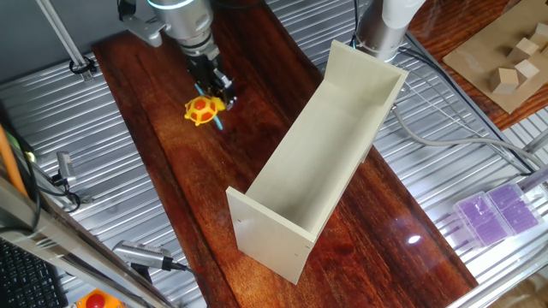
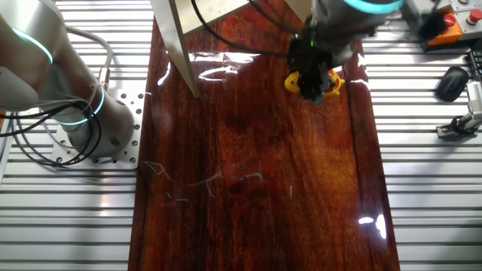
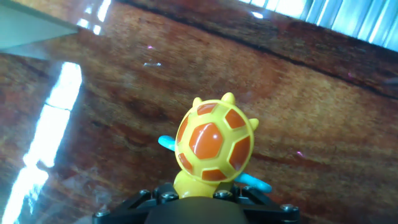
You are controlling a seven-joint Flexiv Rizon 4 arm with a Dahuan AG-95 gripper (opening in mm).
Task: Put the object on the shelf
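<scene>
We see the turtle (image 1: 202, 109) left of the shelf (image 1: 330, 145), well apart from it, over the dark wooden tabletop (image 1: 171, 180). Our gripper (image 1: 214, 91) pinches the turtle at its head end; the toy is held clear of the wood. Right of the shelf sits a cardboard tray (image 1: 479, 64) with wooden blocks (image 1: 507, 79).

A dark wooden tabletop (image 1: 171, 171) lies over ribbed metal. Pale wooden blocks (image 1: 514, 68) sit in a cardboard tray (image 1: 469, 64) at one corner. Purple plastic boxes (image 1: 497, 212) rest nearby.
</scene>
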